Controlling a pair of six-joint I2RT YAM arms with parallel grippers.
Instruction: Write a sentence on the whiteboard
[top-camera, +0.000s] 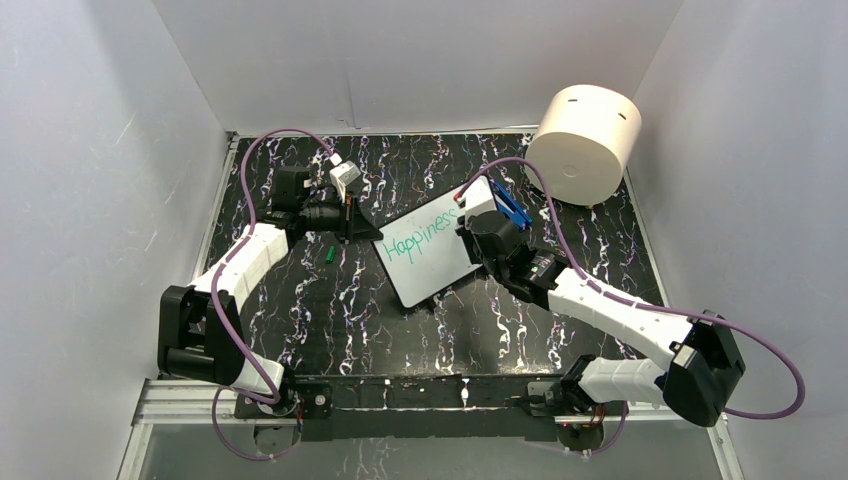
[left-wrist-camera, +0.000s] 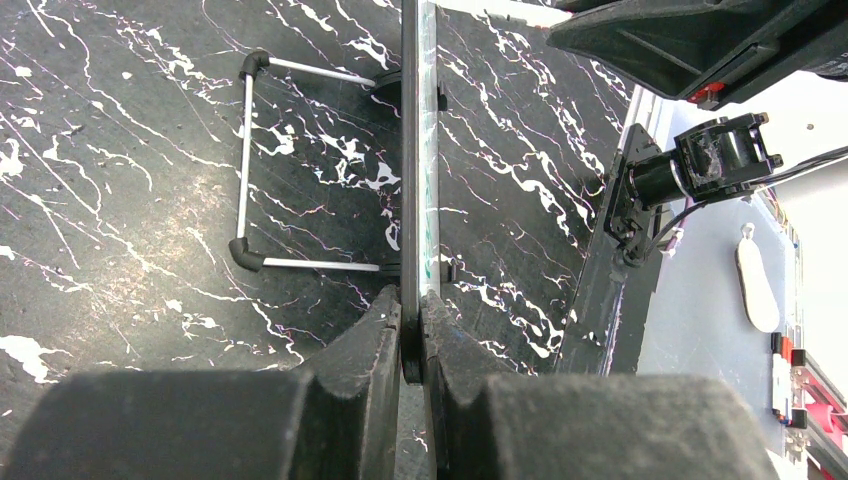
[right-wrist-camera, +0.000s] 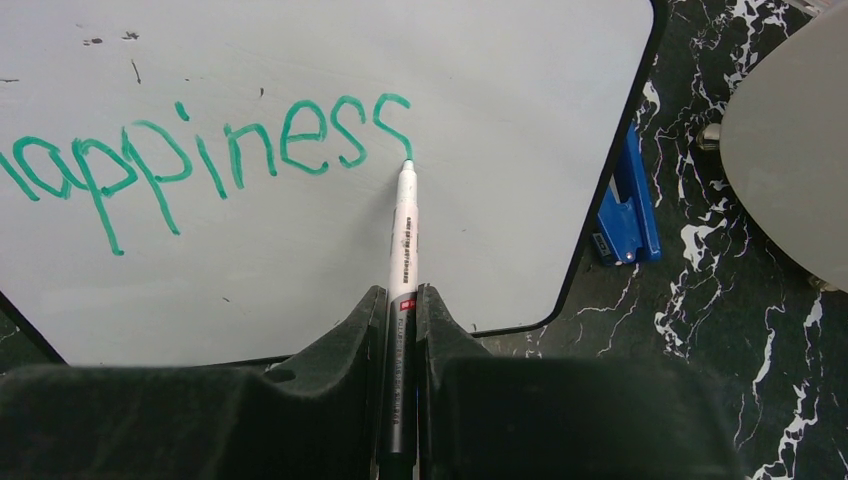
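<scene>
The whiteboard (right-wrist-camera: 300, 260) has a smooth, slightly glossy face; the marker (right-wrist-camera: 404, 230) looks plastic; the marbled tabletop (left-wrist-camera: 120, 150) looks matt.

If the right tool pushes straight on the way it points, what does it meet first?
The whiteboard. The right tool is shut on a marker whose tip seems to touch the board at the end of the green lettering, though exact contact depth is hard to judge.

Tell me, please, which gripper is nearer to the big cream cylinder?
Right. The right gripper holds the marker at the whiteboard's end beside the cylinder; the left gripper clamps the whiteboard's opposite edge, farther away.
</scene>
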